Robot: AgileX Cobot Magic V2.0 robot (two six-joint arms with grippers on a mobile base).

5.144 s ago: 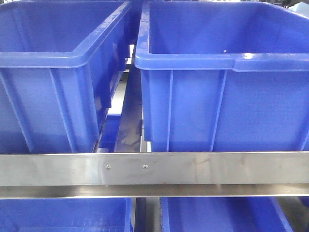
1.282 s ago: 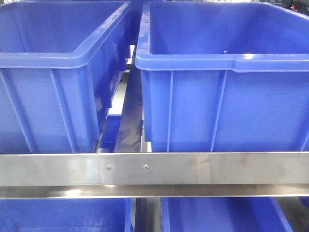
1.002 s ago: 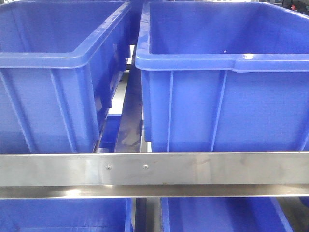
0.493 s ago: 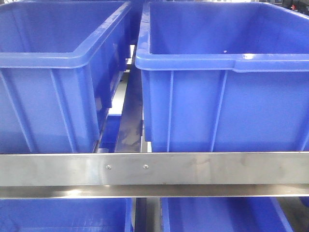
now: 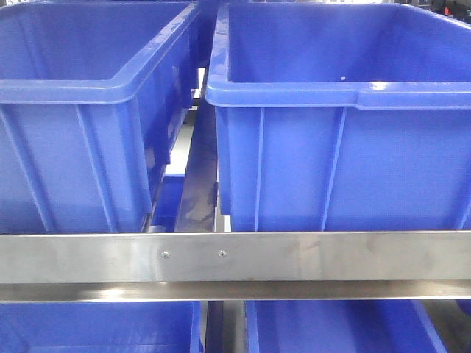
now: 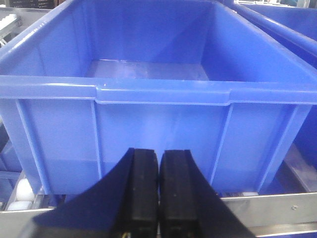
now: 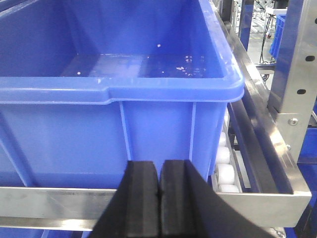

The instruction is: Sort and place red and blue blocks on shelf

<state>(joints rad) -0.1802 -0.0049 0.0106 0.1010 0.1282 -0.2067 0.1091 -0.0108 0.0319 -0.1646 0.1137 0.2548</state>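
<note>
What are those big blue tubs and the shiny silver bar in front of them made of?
The big blue tubs look like moulded plastic: smooth, slightly glossy, with rounded rims and raised ribs down the walls. The shiny silver bar appears to be brushed steel, probably stainless: dull reflections, faint streaks and two small screws.

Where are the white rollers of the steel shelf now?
In the right wrist view, the white rollers lie in a row just right of the large blue plastic bin, behind the silver front rail.

No readable text, labels or numbers, blue bins point(image 5: 346, 147) apparently unmarked, shelf rail point(image 5: 294, 256) plain
</note>
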